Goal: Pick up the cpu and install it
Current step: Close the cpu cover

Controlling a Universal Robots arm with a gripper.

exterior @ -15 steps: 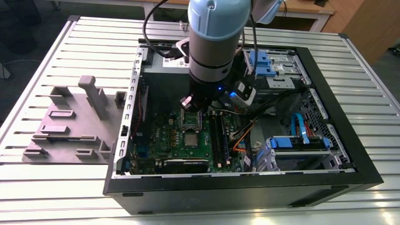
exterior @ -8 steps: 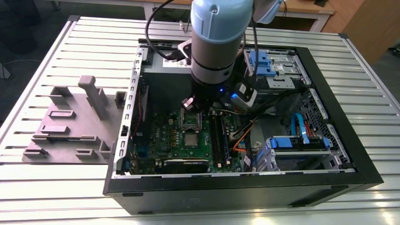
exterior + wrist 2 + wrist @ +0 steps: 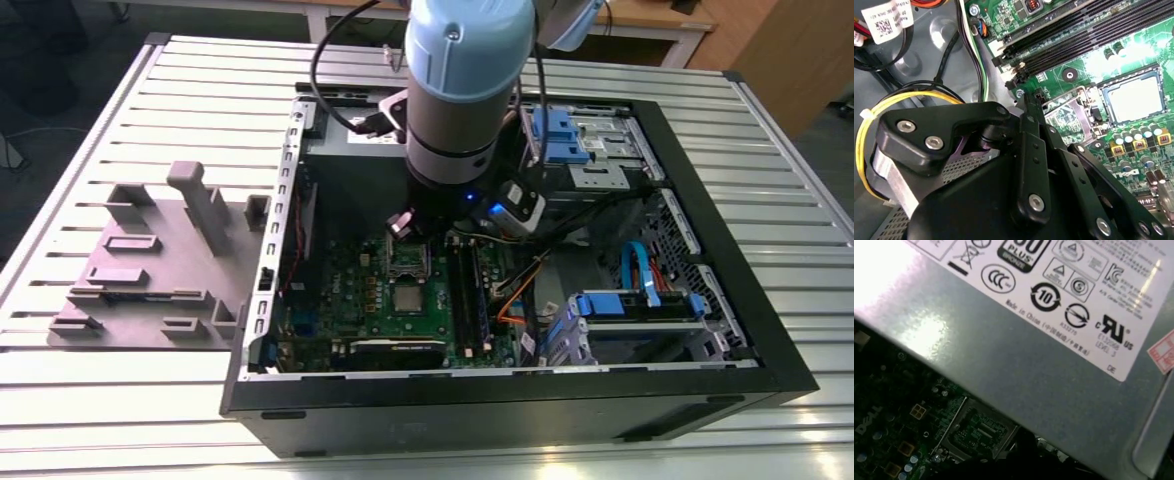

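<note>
The gripper was held low over the socket's open metal frame; it was shut and empty. The cpu was seen just beyond it, untouched.

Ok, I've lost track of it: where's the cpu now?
In the exterior view the cpu sits in the socket on the motherboard, just camera-side of the socket's open metal frame, with the memory slots at the exterior view's right.

The exterior view looks steeply down on the open black metal computer case; both wrist views sit close above its green motherboard.
</note>
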